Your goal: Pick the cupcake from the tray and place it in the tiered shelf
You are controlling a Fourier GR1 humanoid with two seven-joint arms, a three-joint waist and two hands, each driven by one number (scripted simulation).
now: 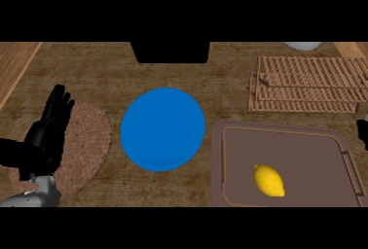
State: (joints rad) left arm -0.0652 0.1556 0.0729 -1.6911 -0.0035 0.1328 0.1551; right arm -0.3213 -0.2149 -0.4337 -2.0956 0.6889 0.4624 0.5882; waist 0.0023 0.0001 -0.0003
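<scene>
While the left hand (49,127) rests at the left edge, fingers straight and spread, only a sliver of the right hand (363,130) shows, its fingers hidden. That hand is nearer the brown rectangular tray (287,132), which holds a yellow lemon-shaped item (269,180), long axis near-to-far; no cupcake is visible. The slatted wooden tiered shelf (309,83) lies just beyond.

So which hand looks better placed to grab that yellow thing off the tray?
The right hand, probably. It shows at the right edge beside the tray holding the yellow item, with the wooden shelf just beyond. The left hand rests open far left.
</scene>
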